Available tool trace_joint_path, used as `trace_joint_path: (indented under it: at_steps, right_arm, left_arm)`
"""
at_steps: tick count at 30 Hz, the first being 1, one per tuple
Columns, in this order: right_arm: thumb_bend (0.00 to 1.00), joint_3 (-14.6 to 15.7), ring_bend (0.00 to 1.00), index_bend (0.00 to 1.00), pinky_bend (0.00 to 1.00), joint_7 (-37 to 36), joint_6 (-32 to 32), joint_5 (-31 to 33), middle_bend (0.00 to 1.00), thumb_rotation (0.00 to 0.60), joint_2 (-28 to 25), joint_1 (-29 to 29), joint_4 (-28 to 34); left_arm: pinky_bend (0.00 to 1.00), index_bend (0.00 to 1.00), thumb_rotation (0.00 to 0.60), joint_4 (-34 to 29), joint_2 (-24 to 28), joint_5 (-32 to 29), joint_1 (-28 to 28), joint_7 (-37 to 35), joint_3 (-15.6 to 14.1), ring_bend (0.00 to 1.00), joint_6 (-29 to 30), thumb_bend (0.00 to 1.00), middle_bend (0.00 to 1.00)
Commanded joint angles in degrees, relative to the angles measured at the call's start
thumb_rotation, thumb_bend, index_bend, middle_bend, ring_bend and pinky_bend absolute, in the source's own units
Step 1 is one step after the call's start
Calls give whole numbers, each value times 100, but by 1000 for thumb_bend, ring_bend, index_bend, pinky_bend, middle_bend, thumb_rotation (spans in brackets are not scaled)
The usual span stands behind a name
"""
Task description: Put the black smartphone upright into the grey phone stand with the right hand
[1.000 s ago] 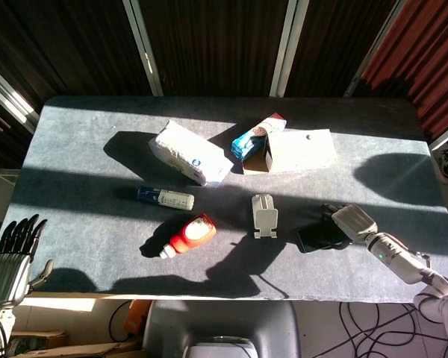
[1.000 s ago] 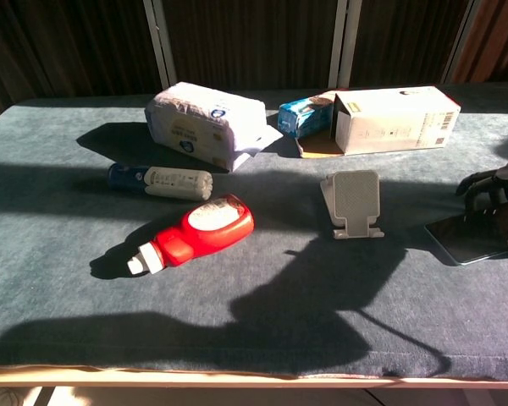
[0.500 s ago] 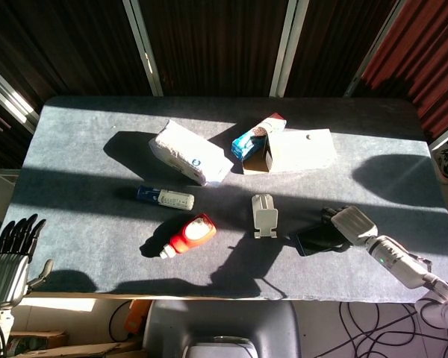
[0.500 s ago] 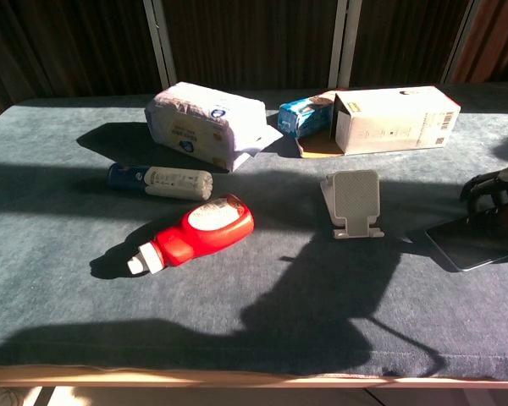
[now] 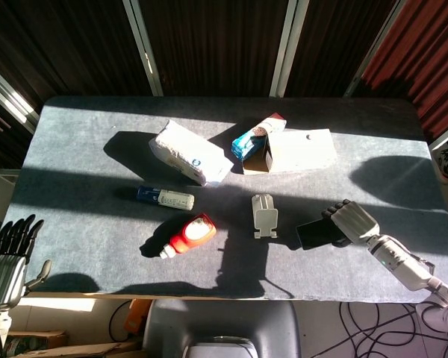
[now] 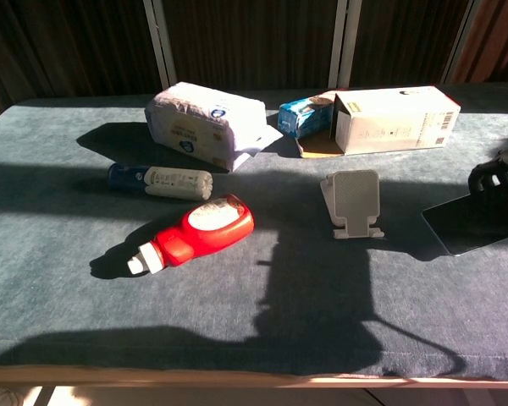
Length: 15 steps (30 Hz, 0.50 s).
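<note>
The black smartphone [image 5: 313, 232] [image 6: 474, 223] is lifted off the table, tilted, held at its right end by my right hand [image 5: 349, 221] [image 6: 496, 177]. The grey phone stand [image 5: 264, 215] [image 6: 353, 203] stands upright near the table's middle, a short way left of the phone, with nothing in it. My left hand [image 5: 7, 257] hangs off the table's front left corner with its fingers spread and nothing in them; the chest view does not show it.
A red bottle [image 5: 188, 235] [image 6: 196, 233] and a blue-and-white tube [image 5: 164, 198] [image 6: 162, 180] lie left of the stand. Behind are a white packet [image 5: 188, 152] [image 6: 207, 123], a blue carton [image 5: 256, 136] [image 6: 306, 114] and a white box [image 5: 300, 150] [image 6: 395, 118].
My right hand has raised the phone off the table and tilted it up. Its shadow on the table has shifted. The left hand has stayed put.
</note>
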<state>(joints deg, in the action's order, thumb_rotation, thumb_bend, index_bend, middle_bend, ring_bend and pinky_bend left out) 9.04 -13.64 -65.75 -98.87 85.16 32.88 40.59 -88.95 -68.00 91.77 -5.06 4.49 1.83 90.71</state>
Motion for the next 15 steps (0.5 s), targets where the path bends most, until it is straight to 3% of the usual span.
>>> trace_joint_path:
  at_steps: [1,7,15]
  right_arm:
    - [292,-113,623,965,626,424,-313,-106,669,600,34,52,-131]
    - [293,-237,634,965,631,1320,-642,-286,669,600,-122,236,21]
    - [293,-436,640,965,648,2575,-913,-550,670,600,-561,566,753]
  left_arm:
    - [28,0,600,3,2,4,0,-10,-1,0,-2,355,0]
    - [28,0,600,15,21,36,15,-73,-3,0,45,355,0]
    - [28,0,600,38,52,80,33,-179,-14,0,90,356,0]
